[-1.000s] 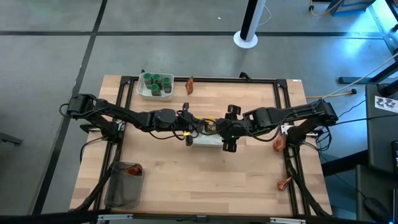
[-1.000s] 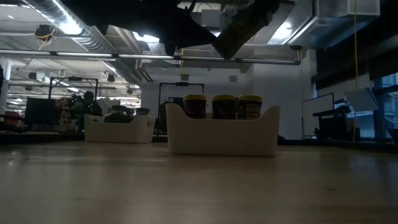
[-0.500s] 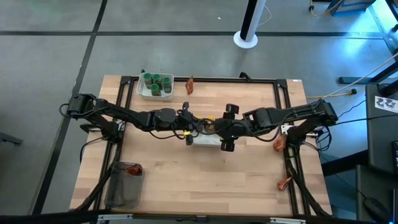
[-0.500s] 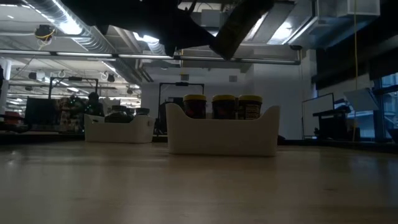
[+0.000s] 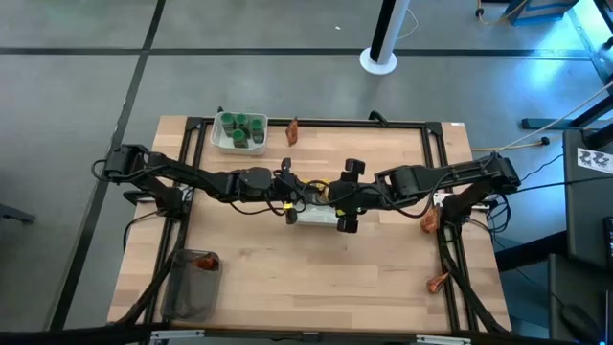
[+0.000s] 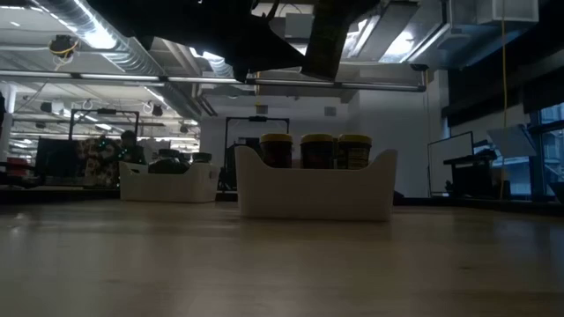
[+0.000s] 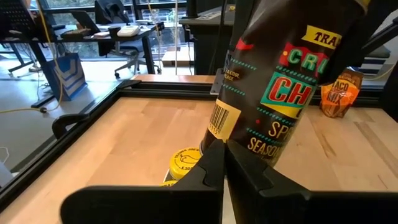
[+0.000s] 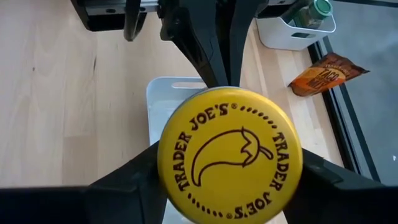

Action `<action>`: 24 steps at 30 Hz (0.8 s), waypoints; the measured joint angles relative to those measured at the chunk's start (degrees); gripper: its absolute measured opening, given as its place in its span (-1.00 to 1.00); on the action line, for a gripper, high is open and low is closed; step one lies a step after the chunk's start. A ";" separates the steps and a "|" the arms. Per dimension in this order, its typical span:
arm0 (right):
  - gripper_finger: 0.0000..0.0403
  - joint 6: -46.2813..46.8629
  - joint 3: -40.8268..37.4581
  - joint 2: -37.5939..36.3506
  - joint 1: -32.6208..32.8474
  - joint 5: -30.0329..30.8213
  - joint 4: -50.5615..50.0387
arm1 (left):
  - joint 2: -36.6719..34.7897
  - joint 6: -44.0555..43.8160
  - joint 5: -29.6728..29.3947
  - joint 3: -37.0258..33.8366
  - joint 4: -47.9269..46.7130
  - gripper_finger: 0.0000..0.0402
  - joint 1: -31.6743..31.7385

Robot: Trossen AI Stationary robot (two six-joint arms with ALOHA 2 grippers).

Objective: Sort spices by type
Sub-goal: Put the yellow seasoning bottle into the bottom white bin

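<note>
A jar with a yellow lid (image 8: 230, 155) was held between the fingers of the right gripper (image 5: 346, 195), above the middle of the table (image 5: 383, 278). The jaws stood about half apart, closed on the sides of the jar. Its dark label was seen close in the left wrist view (image 7: 283, 81).

Directly under it stood a white tray (image 6: 315, 192) in the middle of the table. In this tray three more yellow-lid jars (image 6: 317, 151) stood upright in a row.

The left gripper (image 5: 292, 196) was at the other side of the same tray, just beside it, with its fingers (image 7: 211, 171) pressed together and holding nothing.

Further away, at the far left corner of the table, a second white tray (image 5: 222, 142) contained several jars with green lids (image 5: 238, 128). One red-orange packet (image 5: 292, 131) was just beside that tray. Two other packets (image 5: 430, 222) were at the right edge of the table. At the near left corner stood a clear grey tub (image 5: 191, 299) with something red-orange inside.
</note>
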 joint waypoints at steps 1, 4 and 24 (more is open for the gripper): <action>0.16 0.00 0.00 0.00 0.00 0.00 -0.04 | 0.00 0.00 0.00 0.00 -0.04 -0.98 0.00; 0.14 0.00 0.06 0.00 0.00 -0.02 -0.55 | 0.00 0.09 0.06 0.00 -0.21 -0.98 0.00; 0.15 3.02 0.09 3.73 -0.02 -6.12 -8.33 | -0.52 4.71 -1.37 -0.02 -3.64 -0.98 -0.57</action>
